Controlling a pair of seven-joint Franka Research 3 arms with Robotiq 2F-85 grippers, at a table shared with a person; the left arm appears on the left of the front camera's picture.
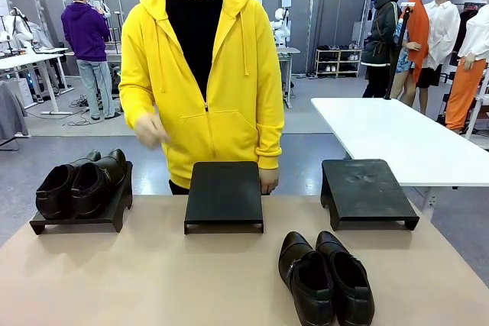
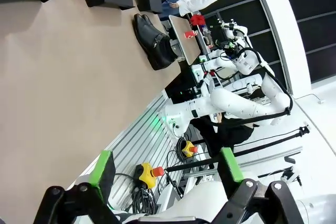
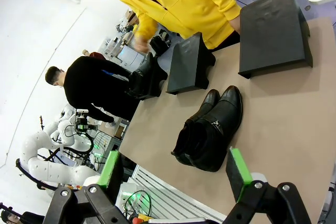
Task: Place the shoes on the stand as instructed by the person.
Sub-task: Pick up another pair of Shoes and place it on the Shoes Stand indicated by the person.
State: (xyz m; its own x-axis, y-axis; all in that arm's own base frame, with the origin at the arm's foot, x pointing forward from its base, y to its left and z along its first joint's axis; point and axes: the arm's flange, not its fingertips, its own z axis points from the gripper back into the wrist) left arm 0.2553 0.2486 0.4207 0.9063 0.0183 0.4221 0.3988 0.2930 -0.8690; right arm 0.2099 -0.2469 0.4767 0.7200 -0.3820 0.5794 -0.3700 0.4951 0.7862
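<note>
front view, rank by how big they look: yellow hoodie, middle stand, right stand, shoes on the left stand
1. yellow hoodie, largest by far.
2. middle stand and right stand, about alike, so not ranked.
3. shoes on the left stand, smallest.

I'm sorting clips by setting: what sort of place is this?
Likely a robotics test lab, not a shop: a yellow emergency-stop box, loose cables, and plain work tables in an open hall.

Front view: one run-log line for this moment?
one pair on left stand | other pair on table near right stand | person's hand raised | left gripper open | right gripper open
</note>
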